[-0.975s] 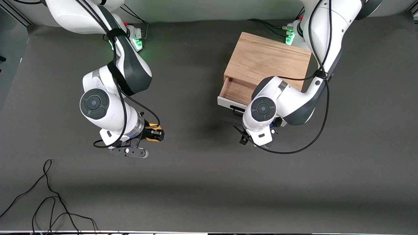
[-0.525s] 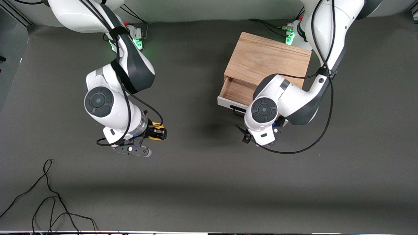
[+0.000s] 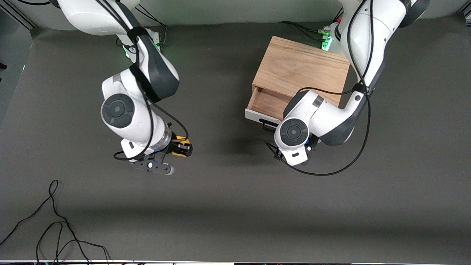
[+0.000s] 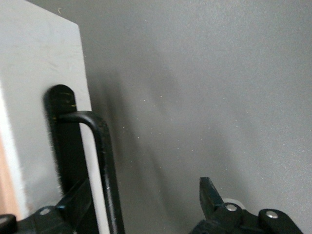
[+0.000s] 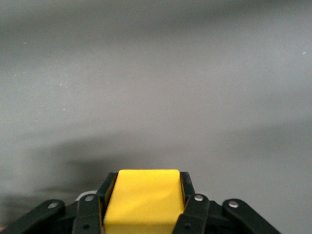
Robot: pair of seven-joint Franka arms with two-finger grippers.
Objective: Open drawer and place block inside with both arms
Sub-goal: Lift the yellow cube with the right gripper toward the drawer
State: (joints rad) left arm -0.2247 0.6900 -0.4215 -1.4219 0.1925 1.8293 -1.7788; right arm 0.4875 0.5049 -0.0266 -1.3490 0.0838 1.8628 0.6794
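1. Block (image 3: 182,141), small yellow cube, clamped between fingers (image 5: 187,202) of right gripper (image 3: 179,148); raised over bare table (image 3: 228,206), well apart from the drawer, toward the right arm's end.
2. In right wrist view, block (image 5: 144,201) fills gap between both fingers, pinched on two sides, grey mat under it.
3. Drawer (image 3: 263,105) pulled partly out of wooden box (image 3: 301,68); light wood inside showing, nothing seen in the visible part, rest hidden by left arm (image 3: 323,117).
4. White front panel (image 4: 34,87) with black bar handle (image 4: 100,161) faces the front camera.
5. Left gripper (image 4: 146,209) right at the drawer front, fingers spread wide: one finger (image 4: 73,204) tucked between handle and panel, the other (image 4: 209,195) well clear of handle. Not gripping anything.
6. In front view, left gripper hidden under its own wrist (image 3: 294,134), just in front of drawer.
7. Loose black cable (image 3: 55,221) on table, well apart from drawer, at right arm's end, nearer the front camera.
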